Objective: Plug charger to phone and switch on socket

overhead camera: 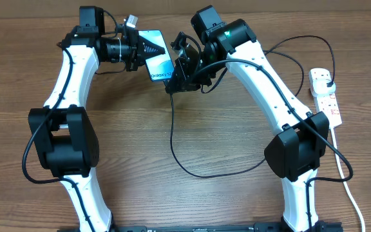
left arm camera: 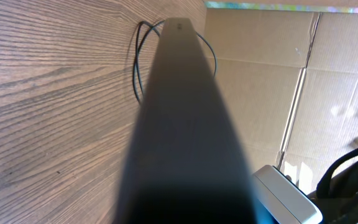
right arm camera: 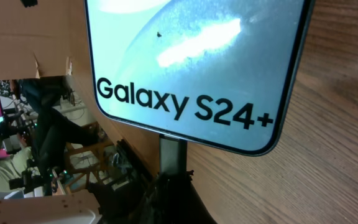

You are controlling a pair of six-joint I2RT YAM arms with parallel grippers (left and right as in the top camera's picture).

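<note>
From overhead, grips phone (overhead camera: 161, 64) in left gripper (overhead camera: 148, 50), fingers clenched across its middle, lit blue screen up and tilted, over back middle of table (overhead camera: 192, 200). Meets phone's text end with right gripper (overhead camera: 183, 69), apparently clamped on charger (overhead camera: 172, 129) near its tip, though hard to confirm at this size. Drops thin black cable from that gripper, loops it over wood between both arms, then carries it up and round to socket (overhead camera: 325, 96) at right edge of table, well apart from phone. Trails white cord (overhead camera: 353, 200) from socket toward near edge. On left wrist view, shows own blurred dark finger (left arm camera: 179, 137) filling centre, charger loop (left arm camera: 138, 68) on table behind, cardboard (left arm camera: 328, 93) to right. On right wrist view, fills top with phone (right arm camera: 191, 56) screen, "Galaxy S24+" near lower edge, dark narrow bar touching that edge from below; fingers blurred, grip unreadable.
</note>
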